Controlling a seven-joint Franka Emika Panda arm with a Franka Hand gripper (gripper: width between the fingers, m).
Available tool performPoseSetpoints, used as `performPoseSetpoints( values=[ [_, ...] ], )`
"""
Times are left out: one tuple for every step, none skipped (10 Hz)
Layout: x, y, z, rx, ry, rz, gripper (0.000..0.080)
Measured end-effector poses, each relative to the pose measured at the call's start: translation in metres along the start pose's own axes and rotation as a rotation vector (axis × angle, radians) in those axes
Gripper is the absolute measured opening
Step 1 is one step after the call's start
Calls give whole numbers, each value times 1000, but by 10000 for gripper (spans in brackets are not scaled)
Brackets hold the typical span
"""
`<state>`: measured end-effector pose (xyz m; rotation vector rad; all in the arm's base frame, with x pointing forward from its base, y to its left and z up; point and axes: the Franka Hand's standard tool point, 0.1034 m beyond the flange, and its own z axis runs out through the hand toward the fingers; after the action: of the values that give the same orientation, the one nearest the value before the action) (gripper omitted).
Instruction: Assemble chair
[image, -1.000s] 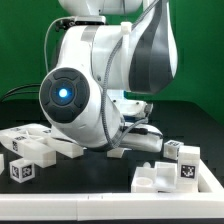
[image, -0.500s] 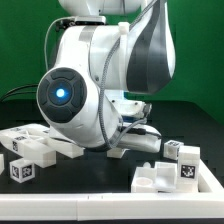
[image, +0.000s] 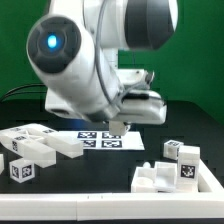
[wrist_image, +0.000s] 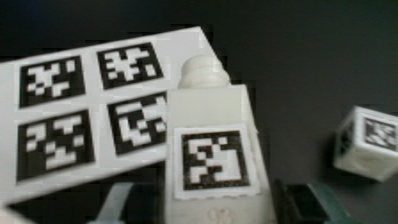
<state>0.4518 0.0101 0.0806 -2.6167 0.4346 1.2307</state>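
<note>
My gripper hangs over the marker board and is shut on a white chair bar. The bar carries a square tag and has a rounded peg tip pointing away toward the board. In the wrist view the fingers stand on either side of the bar's near end, with the gripper around it. More white chair parts lie at the exterior view's left. A stepped white block with a tagged cube sits at the exterior view's right.
The marker board also shows in the wrist view, under the held bar. A tagged white cube sits beside it on the black table. A tagged block lies near the front left edge. The big robot body looms over the left.
The arm has swung up from its low pose. The bar that lay by the gripper has left the table and is now held over the marker board, which is uncovered.
</note>
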Motion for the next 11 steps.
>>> performPoseSetpoints(
  values=[
    [-3,-3,-4,-26,112,-39,284],
    [-3,-4,-2,-23,190,-42,284],
    [0,-5,-5,-20,272,-48,284],
    [-1,-8,-9,-17,345,-54,284],
    [-8,-24,-29,-24,417,-69,284],
    [-13,-38,-56,-19,490,-118,284],
    [-14,-48,-87,-14,599,-169,284],
    [-13,-51,-92,-16,724,-188,284],
    [-16,-48,-84,-14,759,-186,284],
    [-12,-48,-90,-13,839,-188,284],
    [-7,-49,-95,-16,923,-197,284]
  ],
)
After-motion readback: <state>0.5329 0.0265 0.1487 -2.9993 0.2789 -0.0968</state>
